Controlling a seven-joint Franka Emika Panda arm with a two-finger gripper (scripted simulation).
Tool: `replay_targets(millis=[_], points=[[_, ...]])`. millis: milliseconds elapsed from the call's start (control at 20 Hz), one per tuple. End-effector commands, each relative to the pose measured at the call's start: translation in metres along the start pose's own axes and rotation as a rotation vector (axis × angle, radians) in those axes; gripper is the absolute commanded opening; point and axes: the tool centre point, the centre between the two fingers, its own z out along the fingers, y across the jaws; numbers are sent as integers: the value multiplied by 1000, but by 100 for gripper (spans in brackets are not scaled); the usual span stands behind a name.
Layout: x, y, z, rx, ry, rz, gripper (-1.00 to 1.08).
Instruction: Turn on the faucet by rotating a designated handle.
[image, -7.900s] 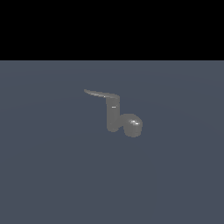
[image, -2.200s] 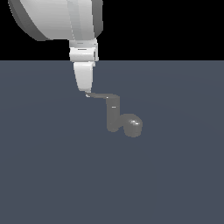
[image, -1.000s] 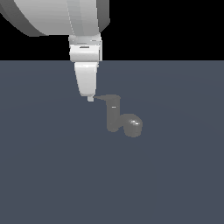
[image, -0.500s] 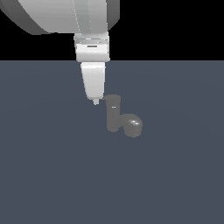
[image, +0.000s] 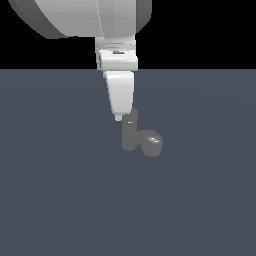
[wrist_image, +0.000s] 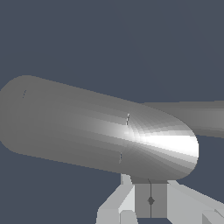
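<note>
One flat slate-grey floor (image: 60, 200) under black backdrop, one glossy grey faucet (image: 131, 136), one white gripper (image: 120, 116) just beside its top, finger spacing indiscernible.

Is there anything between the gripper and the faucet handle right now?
Nothing visible. The gripper sits right beside the faucet cylinder's top, where the handle fills the wrist view. In the exterior view the gripper hides the handle itself.
</note>
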Motion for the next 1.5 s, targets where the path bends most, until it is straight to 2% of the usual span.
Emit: replay_targets(millis=[0, 300, 350, 400, 1450], points=[[31, 5, 1, -1, 3, 31, -100], [66, 14, 2, -3, 3, 35, -100], [66, 14, 2, -3, 3, 35, -100], [40, 7, 0, 1, -4, -6, -100], [96, -17, 1, -1, 0, 19, -100]])
